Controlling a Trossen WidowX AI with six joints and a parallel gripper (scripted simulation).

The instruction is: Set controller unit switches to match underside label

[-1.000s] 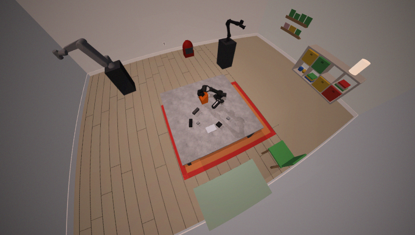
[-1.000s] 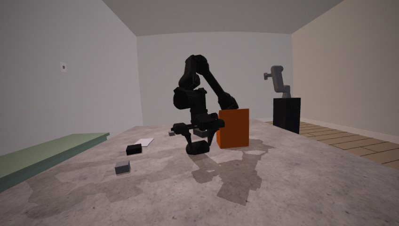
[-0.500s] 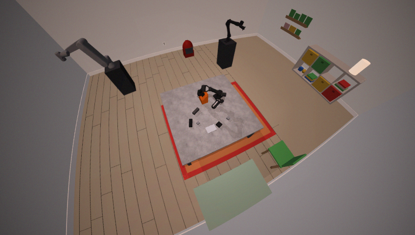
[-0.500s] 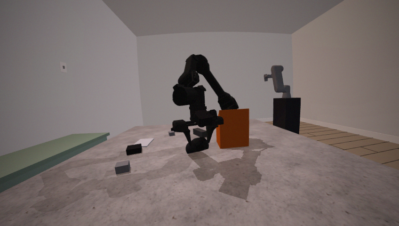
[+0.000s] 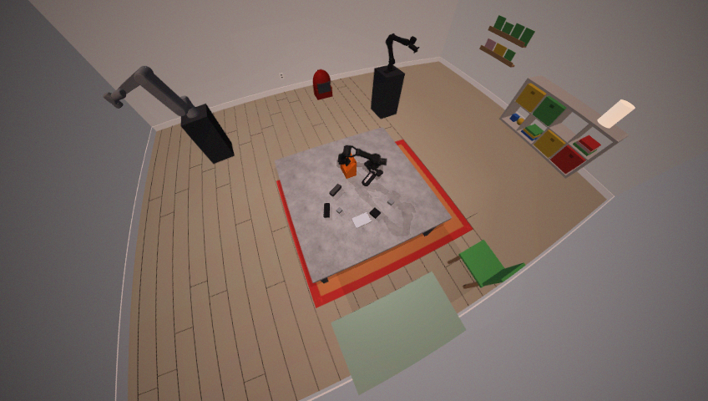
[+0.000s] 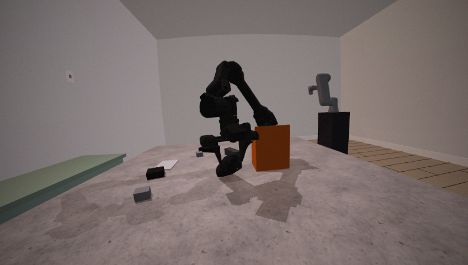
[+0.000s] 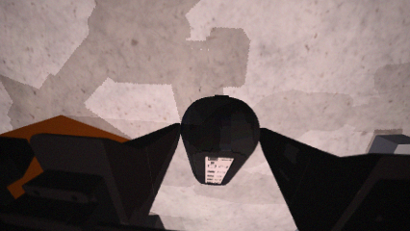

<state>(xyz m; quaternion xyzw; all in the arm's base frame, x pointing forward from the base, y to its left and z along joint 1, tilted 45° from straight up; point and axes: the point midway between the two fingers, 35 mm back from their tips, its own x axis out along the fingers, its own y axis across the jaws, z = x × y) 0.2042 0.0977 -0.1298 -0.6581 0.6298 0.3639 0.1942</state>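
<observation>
1. Matte orange upright block (image 5: 349, 170) (image 6: 272, 149) (image 7: 63, 126), right of centre in the exterior frame
2. Thin white flat rectangle (image 5: 361, 220) (image 6: 168, 164), left of centre there
3. Small black box (image 5: 375, 213) (image 6: 155, 173), just beside it
4. Green chair (image 5: 482, 262), lower right of the top frame

dim, warm light; hard-edged overlapping shadows, dark end effector lacking detail (image 5: 370, 175) (image 6: 229, 160) (image 7: 220, 130).

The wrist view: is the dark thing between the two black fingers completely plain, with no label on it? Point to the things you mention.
No, the dark unit (image 5: 369, 178) (image 6: 228, 165) (image 7: 220, 122) carries a white label (image 7: 217, 169) with dark printing.
</observation>
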